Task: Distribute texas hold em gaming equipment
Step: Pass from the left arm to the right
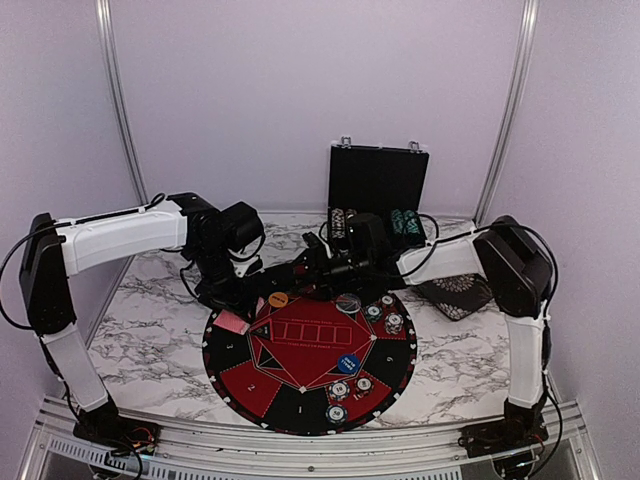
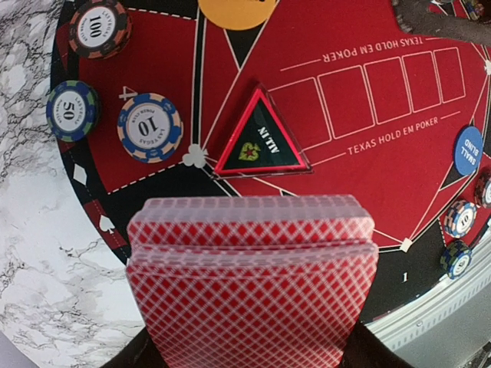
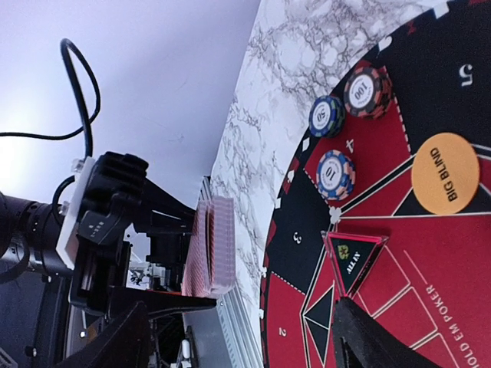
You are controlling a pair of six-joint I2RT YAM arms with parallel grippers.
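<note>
**Left tool (image 2: pixel 253 354) clamped on the deck (image 2: pixel 253 284); right tool (image 3: pixel 242 307) spread and empty**

Two dark fingers (image 2: pixel 146 354) of the left tool pinch the deck by its side edges. The lower edge of the left wrist view cuts them off, so only slivers show. The deck is a thick stack with red backs crossed by a white lattice, and a slight step makes it read as two layers. It hangs over the rim of the round mat (image 2: pixel 368 146), just short of the triangular "ALL IN" marker (image 2: pixel 261 142). Whether it touches the mat cannot be told.

The right tool's fingers stand wide apart with nothing between them.

Farther out on the mat lie a "10" chip (image 2: pixel 149 126), a blue "50" chip (image 2: pixel 71 110) and a dark "100" chip (image 2: pixel 98 27), near one another but apart. The orange "BIG BLIND" disc (image 3: pixel 445 173) is cropped in the left wrist view. The deck hides the mat beneath it, and the marble bench (image 2: pixel 38 253) shows at the left.
</note>
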